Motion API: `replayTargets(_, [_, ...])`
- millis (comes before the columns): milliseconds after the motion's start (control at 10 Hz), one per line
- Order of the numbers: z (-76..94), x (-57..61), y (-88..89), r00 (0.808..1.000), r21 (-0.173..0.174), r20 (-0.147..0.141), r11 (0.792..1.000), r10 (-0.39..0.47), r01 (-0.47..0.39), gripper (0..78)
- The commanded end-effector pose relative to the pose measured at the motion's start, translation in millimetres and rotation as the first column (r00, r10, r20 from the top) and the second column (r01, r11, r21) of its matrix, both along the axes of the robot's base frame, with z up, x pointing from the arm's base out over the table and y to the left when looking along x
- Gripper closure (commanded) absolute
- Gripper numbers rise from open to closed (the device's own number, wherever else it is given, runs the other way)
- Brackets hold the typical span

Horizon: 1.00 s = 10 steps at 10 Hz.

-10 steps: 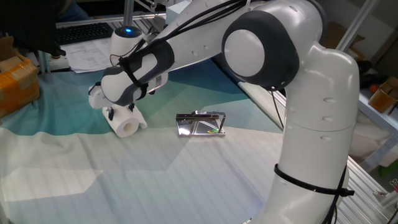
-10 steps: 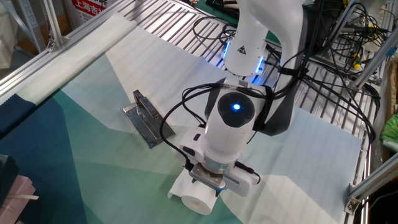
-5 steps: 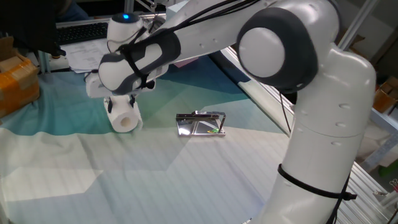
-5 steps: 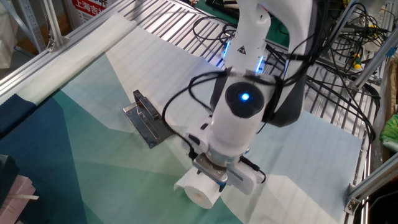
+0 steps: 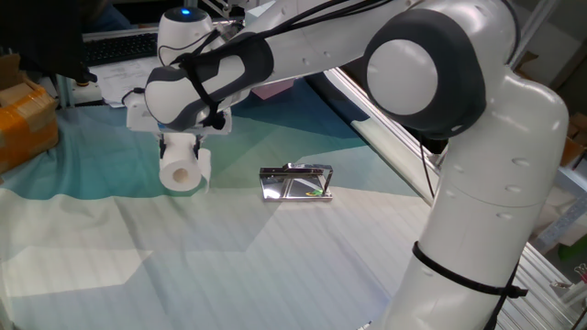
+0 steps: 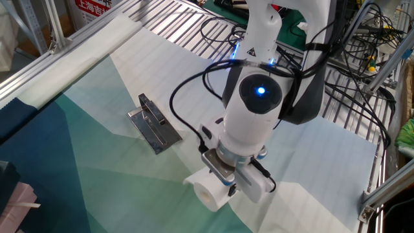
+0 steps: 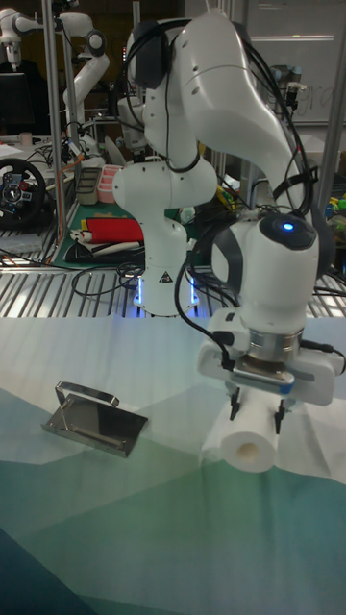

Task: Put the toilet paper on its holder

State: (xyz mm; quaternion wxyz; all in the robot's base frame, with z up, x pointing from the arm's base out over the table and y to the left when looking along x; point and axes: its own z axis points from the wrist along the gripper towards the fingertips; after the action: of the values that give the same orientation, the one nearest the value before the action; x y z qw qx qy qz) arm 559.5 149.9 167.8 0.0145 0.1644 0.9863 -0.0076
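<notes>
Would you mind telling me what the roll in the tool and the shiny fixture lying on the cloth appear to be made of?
The toilet paper looks like soft, matte white paper wound around a hollow core, whose end opening shows; the core's material is hard to tell. The holder looks like polished chrome metal: its flat plate mirrors its surroundings and a flat metal bar rises above it. The tool grips the roll.

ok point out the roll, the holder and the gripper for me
roll [image 5: 180, 174]: one fixed view, on its open end by the core
holder [image 5: 295, 185]: one fixed view, on the mirror plate
gripper [image 7: 256, 415]: tall fixed view, midway between fingertips, against the roll's top
</notes>
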Motion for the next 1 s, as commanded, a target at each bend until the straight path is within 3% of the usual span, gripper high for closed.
replayTargets(100, [16.8,-8.8,-1.9,0.95,0.005,-0.002,0.95,-0.312,0.312,76.2])
replayTargets(300, [15.5,-13.8,-3.4,0.932,0.007,-0.001,0.932,-0.363,0.363,76.2])
replayTargets(400, [13.4,-19.9,-5.7,0.887,0.01,-0.008,0.887,-0.462,0.462,76.2])
replayTargets(600, [10.7,-28.4,-8.9,0.837,0.016,-0.007,0.837,-0.548,0.548,76.2])
replayTargets(700, [9.4,-32.9,-10.8,0.802,0.017,-0.008,0.802,-0.597,0.597,76.2])
replayTargets(800, [9.2,-33.7,-11.1,0.796,0.017,-0.008,0.796,-0.605,0.605,76.2])
replayTargets(900, [8.2,-37.3,-12.6,0.744,0.019,-0.008,0.744,-0.668,0.668,76.2])
replayTargets(1000, [7.7,-38.8,-13.4,0.706,0.024,-0.008,0.706,-0.708,0.708,76.2])
